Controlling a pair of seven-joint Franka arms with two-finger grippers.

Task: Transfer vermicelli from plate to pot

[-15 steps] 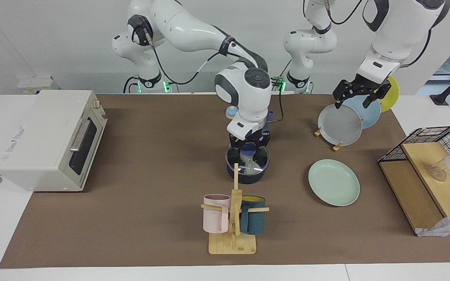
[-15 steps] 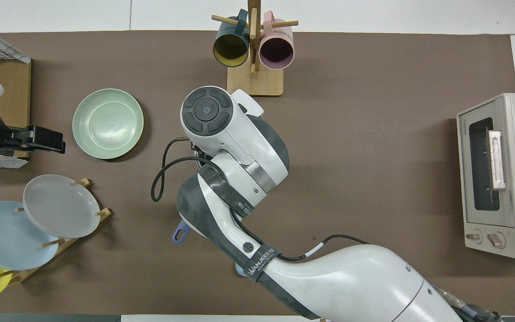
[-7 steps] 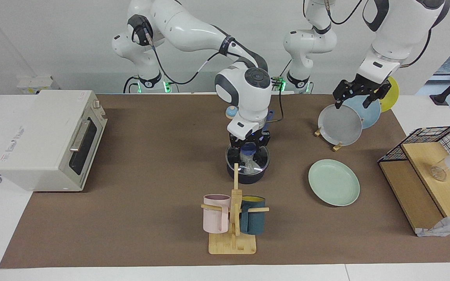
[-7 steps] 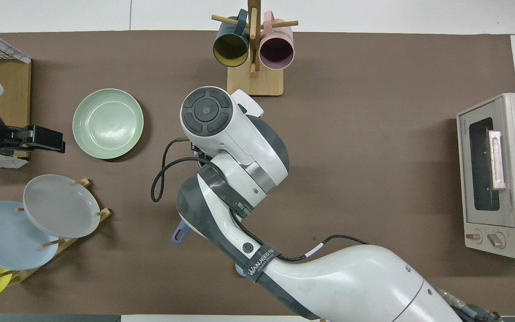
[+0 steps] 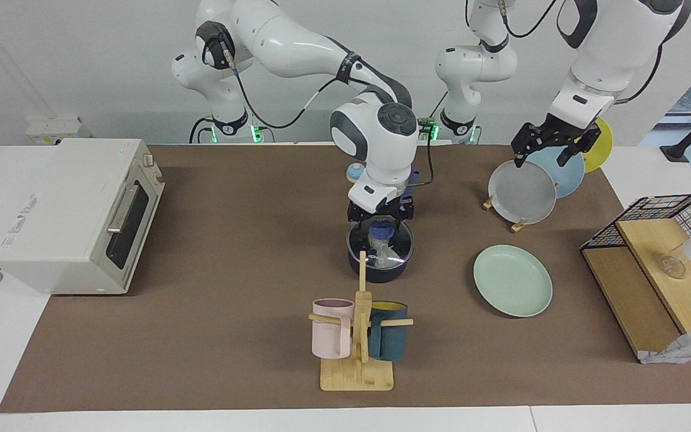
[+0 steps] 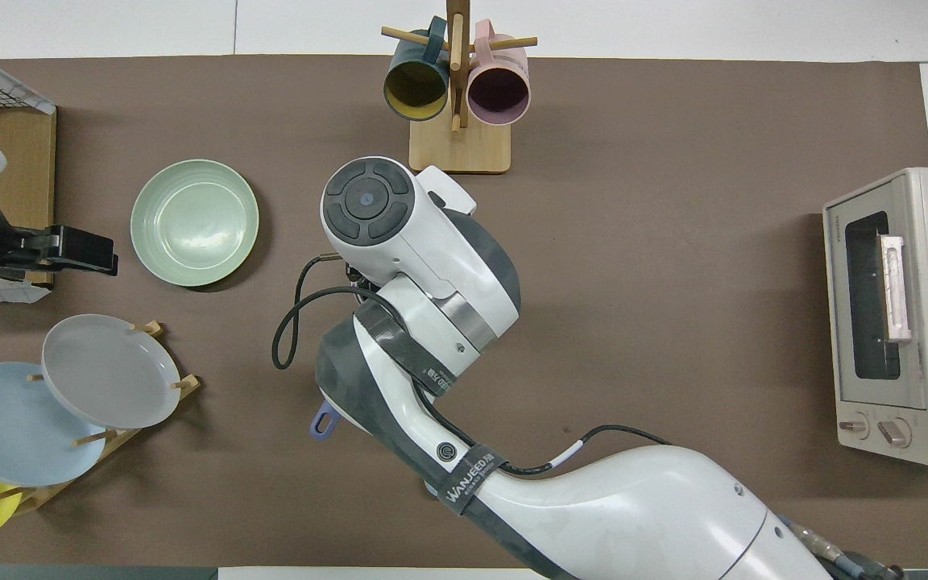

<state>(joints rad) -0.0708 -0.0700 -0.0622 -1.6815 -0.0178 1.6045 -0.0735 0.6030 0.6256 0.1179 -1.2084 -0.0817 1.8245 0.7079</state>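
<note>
Hovering over the pot [image 5: 379, 259], your right pincer [image 5: 379, 219] stands open above the vermicelli [image 5: 381, 249] lying inside; the mint plate [image 5: 512, 280] sits bare beside it, and your left pincer [image 5: 548, 147] waits open over the grey plate [image 5: 520, 195].
</note>
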